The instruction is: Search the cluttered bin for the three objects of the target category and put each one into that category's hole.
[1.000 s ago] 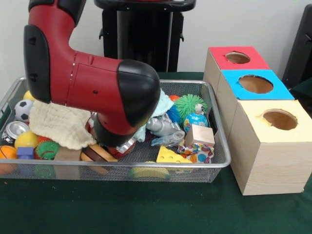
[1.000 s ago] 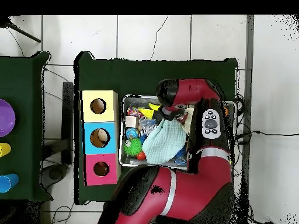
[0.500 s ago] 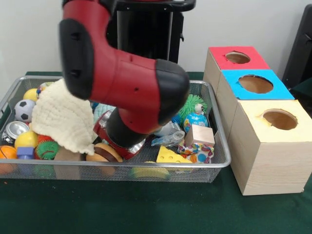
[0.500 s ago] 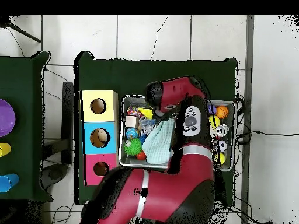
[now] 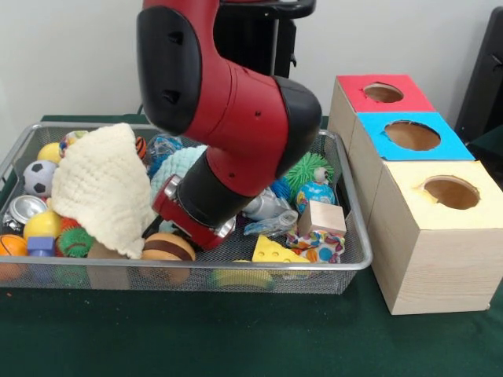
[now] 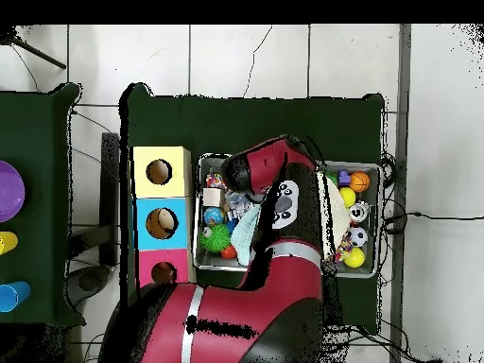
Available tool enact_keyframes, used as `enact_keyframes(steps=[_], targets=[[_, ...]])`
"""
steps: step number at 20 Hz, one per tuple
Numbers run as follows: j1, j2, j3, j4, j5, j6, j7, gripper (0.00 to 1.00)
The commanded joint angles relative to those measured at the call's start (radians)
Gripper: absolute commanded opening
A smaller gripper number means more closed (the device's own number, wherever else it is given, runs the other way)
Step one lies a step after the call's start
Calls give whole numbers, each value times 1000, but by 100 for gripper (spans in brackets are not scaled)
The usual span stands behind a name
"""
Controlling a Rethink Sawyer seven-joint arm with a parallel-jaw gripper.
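Front view: the red and black arm [image 5: 228,102] bends low over the wire mesh bin [image 5: 346,263] on the green counter [image 5: 236,338]. Its tool is buried among the toys, so whether it is apart or together cannot be told. A cream knitted cloth [image 5: 102,184] is heaped at the bin's left end, beside a soccer ball [image 5: 35,177], a yellow ball [image 5: 41,226] and a toy burger [image 5: 167,247]. A cheese wedge [image 5: 277,251], a wooden cube [image 5: 322,217] and a green spiky ball [image 5: 306,169] lie toward the bin's right end. Beside that end stand three holed boxes, topped red [image 5: 383,93], blue [image 5: 413,135] and yellow [image 5: 449,192].

Overhead view: the arm [image 6: 274,203] covers the bin's middle; a basketball [image 6: 359,180] sits at the bin's corner farthest from the boxes.
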Motion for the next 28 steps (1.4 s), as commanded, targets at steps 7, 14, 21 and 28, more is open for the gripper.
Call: enact_keyframes(steps=[7, 14, 21, 28], targets=[[-16, -35, 27, 360, 130, -362, 235, 100], [-26, -11, 23, 324, 180, -359, 164, 100], [-7, 11, -7, 287, 242, -335, 220, 100], [4, -12, -35, 351, 336, -368, 286, 100]])
